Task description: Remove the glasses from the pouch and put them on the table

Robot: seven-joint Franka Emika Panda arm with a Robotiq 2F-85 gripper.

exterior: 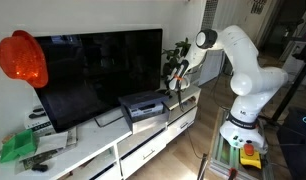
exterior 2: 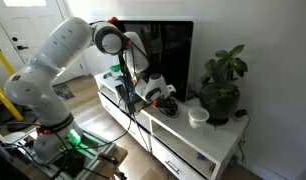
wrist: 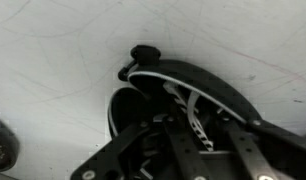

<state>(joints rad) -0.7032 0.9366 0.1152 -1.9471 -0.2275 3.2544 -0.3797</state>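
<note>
In the wrist view a black pouch (wrist: 221, 85) lies open on the white table (wrist: 63, 50). Glasses (wrist: 190, 105) with white temple arms sit in its mouth. My gripper (wrist: 200, 122) reaches into the pouch, its two dark fingers close together on either side of a white temple. In both exterior views the gripper (exterior: 176, 82) (exterior 2: 151, 95) is low over the long white TV cabinet (exterior: 103, 150) (exterior 2: 208, 140), in front of the black TV's end. The pouch is too small to make out there.
A black TV (exterior: 98, 70) (exterior 2: 165, 50) stands behind the gripper. A potted plant (exterior 2: 223, 85) and a white cup (exterior 2: 198, 116) are next to it. A black box (exterior: 143, 105), a red object (exterior: 21, 58) and a green object (exterior: 18, 148) sit further along.
</note>
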